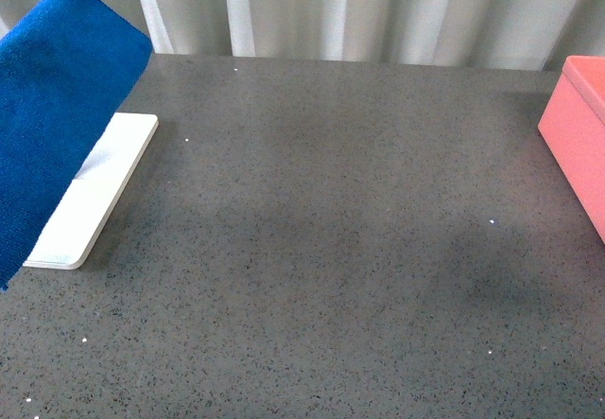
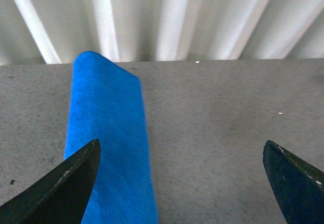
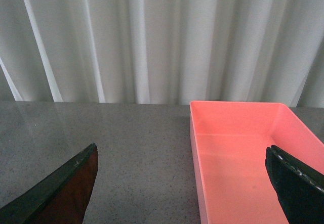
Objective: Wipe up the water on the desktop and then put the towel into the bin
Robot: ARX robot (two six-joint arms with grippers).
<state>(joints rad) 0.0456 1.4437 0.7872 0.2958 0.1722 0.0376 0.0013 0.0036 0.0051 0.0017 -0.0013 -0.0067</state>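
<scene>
The bright blue towel [image 1: 52,107] hangs draped at the far left of the front view, above a flat white tray [image 1: 104,187]. The dark grey speckled desktop [image 1: 331,249] fills that view; I cannot make out water on it. The salmon-pink bin [image 1: 581,135] stands at the right edge. Neither arm shows in the front view. My left gripper [image 2: 182,153] is open over the desktop, with the towel [image 2: 109,148] beside one finger and nothing between the jaws. My right gripper [image 3: 182,155] is open, hovering near the empty bin [image 3: 243,158], one finger over its inside.
White pleated curtains [image 1: 378,8] close off the far edge of the desktop. The white tray lies along the left side under the towel. A few tiny white glints dot the surface.
</scene>
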